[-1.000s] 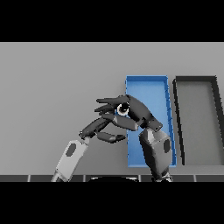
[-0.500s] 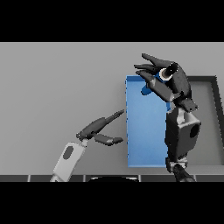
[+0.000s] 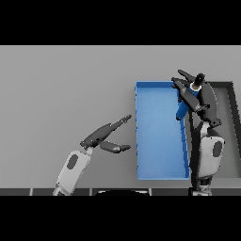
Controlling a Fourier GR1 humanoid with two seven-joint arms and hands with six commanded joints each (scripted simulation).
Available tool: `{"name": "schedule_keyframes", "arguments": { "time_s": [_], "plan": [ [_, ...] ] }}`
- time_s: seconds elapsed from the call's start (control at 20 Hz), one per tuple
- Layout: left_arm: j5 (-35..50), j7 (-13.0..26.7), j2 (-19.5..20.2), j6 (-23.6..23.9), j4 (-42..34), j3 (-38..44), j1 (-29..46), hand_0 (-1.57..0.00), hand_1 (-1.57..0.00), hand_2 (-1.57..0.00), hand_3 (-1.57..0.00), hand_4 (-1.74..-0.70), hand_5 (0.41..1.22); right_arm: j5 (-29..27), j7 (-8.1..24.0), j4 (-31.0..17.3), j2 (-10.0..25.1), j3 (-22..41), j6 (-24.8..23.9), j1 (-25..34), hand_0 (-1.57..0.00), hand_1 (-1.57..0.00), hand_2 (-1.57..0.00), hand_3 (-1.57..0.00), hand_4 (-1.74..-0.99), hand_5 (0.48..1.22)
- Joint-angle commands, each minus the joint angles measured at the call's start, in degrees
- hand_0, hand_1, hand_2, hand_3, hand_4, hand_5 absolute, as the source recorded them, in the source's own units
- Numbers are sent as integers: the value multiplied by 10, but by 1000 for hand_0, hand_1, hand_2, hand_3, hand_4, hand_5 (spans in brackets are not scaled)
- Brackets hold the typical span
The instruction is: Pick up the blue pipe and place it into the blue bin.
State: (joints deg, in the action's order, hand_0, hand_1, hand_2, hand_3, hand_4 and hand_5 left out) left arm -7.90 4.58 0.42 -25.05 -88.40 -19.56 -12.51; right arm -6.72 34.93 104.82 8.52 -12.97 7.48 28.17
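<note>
The blue pipe (image 3: 180,110) hangs slanted over the far right edge of the blue bin (image 3: 157,136), its lower end inside the bin's right wall. My right hand (image 3: 197,96) is above that corner, with thumb and fingers pinching the pipe's upper end; most of the upper part is hidden by the hand. My left hand (image 3: 106,139) hovers over the table left of the bin, fingers straight, holding nothing.
A dark grey bin (image 3: 221,84) stands right beside the blue bin, partly hidden by my right arm. Grey tabletop (image 3: 61,89) stretches to the left and far side.
My right hand has carried the pipe from the bin's left rim, across it, to its far right corner. The left hand has stayed nearly still, drifting slightly left.
</note>
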Motion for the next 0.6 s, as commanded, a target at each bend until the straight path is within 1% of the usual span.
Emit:
{"name": "schedule_keyframes", "arguments": {
  "time_s": [0.0,0.1,0.15,0.2,0.25,0.35,0.45,0.5,0.55],
  "plan": [
    [-4,-2,-1,1,2,-3,-1,1,1,1,1,-935,460,0,0,-1,3,10,-8,-26,-1571,-1571,-1571,-1571,-1500,1221],
    [-7,-2,-3,4,-2,-6,1,1,1,1,1,-929,462,6,0,-6,12,26,-35,-68,-1571,-1571,-1571,-1571,-1500,1221],
    [-12,-9,1,4,2,-6,0,1,1,1,1,-927,463,4,0,-11,23,37,-52,-87,-1571,-1571,-1571,-1571,-1500,1221],
    [-14,-15,2,6,-2,-8,4,1,1,1,1,-927,464,5,0,-19,28,52,-72,-107,-1571,-1571,-1571,-1571,-1500,1221],
    [-14,-12,1,9,2,-4,-3,1,1,1,1,-928,465,8,0,-30,32,64,-94,-120,-1571,-1571,-1571,-1571,-1500,1221],
    [-17,-20,3,12,5,-3,-2,1,1,1,1,-928,467,-7,0,-40,53,98,-137,-152,-1571,-1571,-1571,-1571,-1499,1221],
    [-18,-21,3,11,0,-7,3,1,1,1,1,-925,474,-45,0,-64,76,124,-178,-163,-1571,-1571,-1571,-1571,-1498,1221],
    [-19,-22,1,12,1,-8,3,1,1,1,1,-923,476,-64,0,-70,97,141,-194,-171,-1571,-1571,-1571,-1571,-1497,1221],
    [-20,-17,1,14,5,-5,-2,1,1,1,1,-923,478,-96,0,-80,127,163,-212,-177,-1571,-1571,-1571,-1257,-1546,1221]
  ]
}}
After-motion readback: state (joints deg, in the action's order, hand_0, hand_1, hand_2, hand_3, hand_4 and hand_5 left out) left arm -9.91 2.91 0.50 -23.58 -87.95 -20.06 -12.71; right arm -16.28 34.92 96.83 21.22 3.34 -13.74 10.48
